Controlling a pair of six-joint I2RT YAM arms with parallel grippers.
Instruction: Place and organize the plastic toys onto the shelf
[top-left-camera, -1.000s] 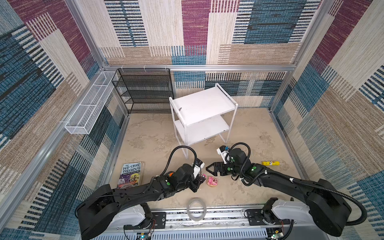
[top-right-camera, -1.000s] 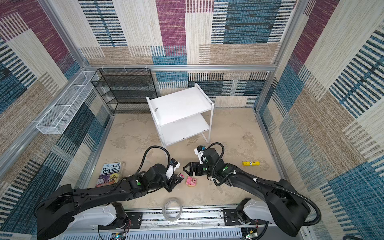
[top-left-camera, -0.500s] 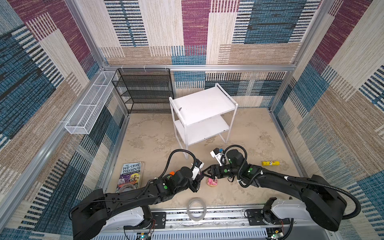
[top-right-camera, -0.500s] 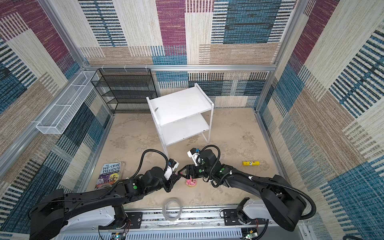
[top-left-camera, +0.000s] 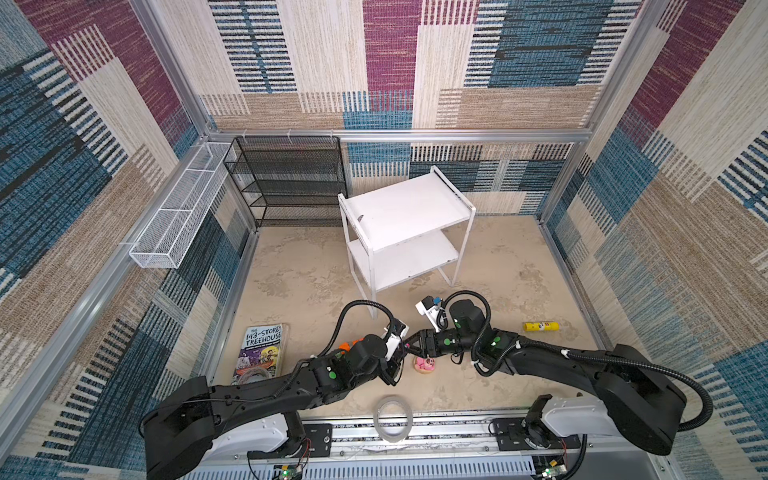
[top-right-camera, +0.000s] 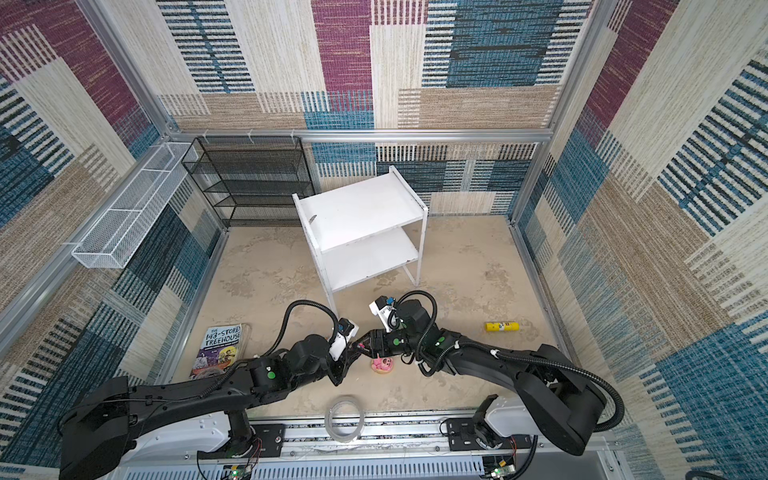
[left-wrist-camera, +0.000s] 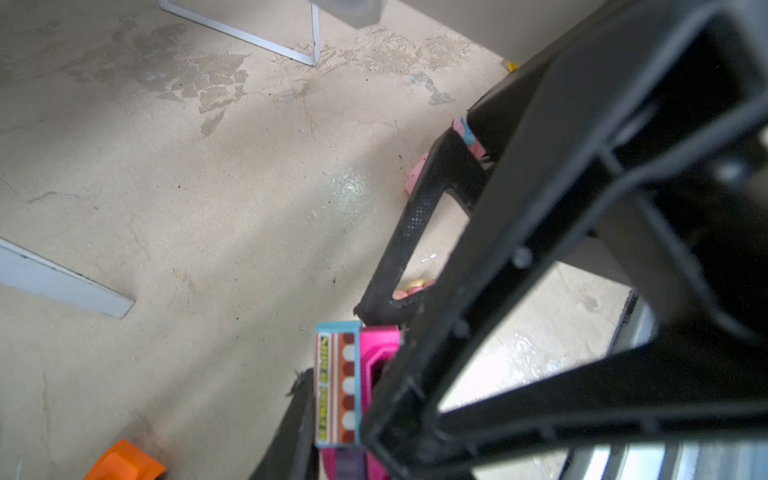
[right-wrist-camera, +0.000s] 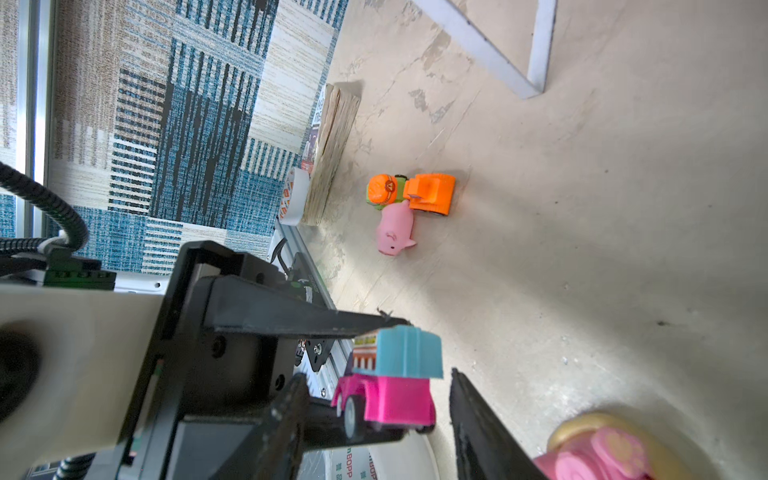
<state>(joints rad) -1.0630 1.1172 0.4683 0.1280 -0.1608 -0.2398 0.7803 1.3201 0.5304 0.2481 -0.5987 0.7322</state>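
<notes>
My left gripper is shut on the pink-multicolour car, held off the floor. My right gripper faces it tip to tip. Its fingers stand on either side of the car, and a gap shows by the right finger, so it is open. In both top views the two grippers meet in front of the white shelf, whose boards are bare. A pink bear lies just below them. An orange car, a green-orange car and a pink pig sit beside the book.
A purple-covered book lies at the left wall. A clear tape roll sits at the front rail and a yellow tube to the right. A black mesh rack and a white wire basket stand at the back left.
My right gripper has moved left up to the left gripper, and its jaws have narrowed around the car. The left gripper keeps its hold on the car.
</notes>
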